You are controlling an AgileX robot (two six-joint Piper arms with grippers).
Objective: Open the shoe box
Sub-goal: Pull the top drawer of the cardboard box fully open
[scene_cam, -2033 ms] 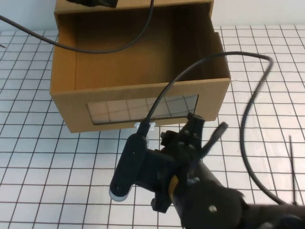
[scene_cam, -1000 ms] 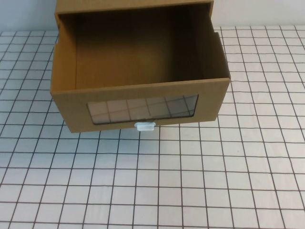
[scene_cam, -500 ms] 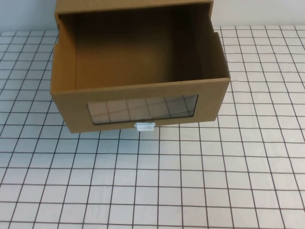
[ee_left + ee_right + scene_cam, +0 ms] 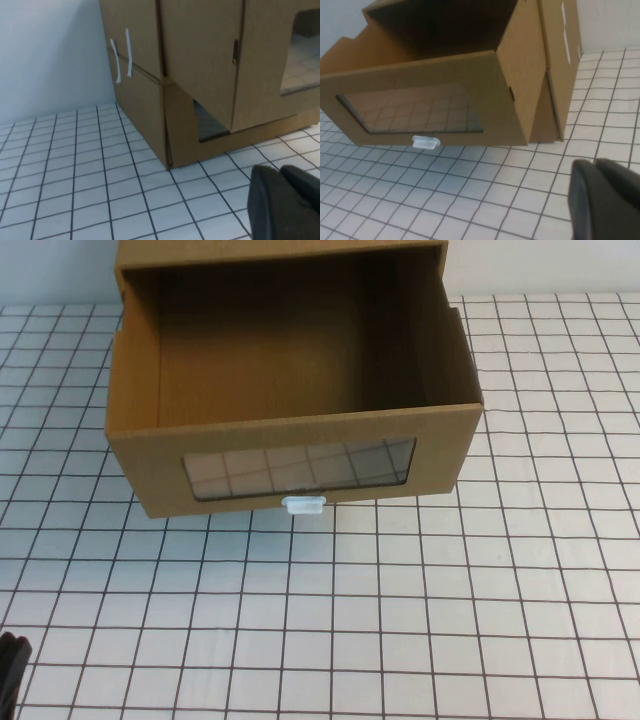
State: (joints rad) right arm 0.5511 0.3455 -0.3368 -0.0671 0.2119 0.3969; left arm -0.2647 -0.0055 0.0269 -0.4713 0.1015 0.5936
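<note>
**A:** Two grippers, and neither touches the shoe box (image 4: 290,455). Where is the left gripper (image 4: 280,172)?

**B:** Low over the gridded table (image 4: 400,620), at the near left corner of the high view, where only a dark edge shows. Its fingers are pressed together with nothing between them. The box lies ahead of it and to its right, well apart. The gripper faces the left corner of the cardboard sleeve (image 4: 145,45), which carries two white tape strips (image 4: 122,60).

**A:** And the right gripper (image 4: 595,167)?

**B:** Outside the high view. Its own camera shows it closed tight too, holding nothing, above the table. The box is ahead of it and to its left, well apart.

**A:** How does the box stand?

**B:** The drawer (image 4: 280,360) sticks out of the sleeve toward both grippers, its top open. Its front panel has a clear window (image 4: 300,468). A small white tab (image 4: 302,504) sits just under the middle of the window's lower edge, on the side nearest the grippers.
</note>
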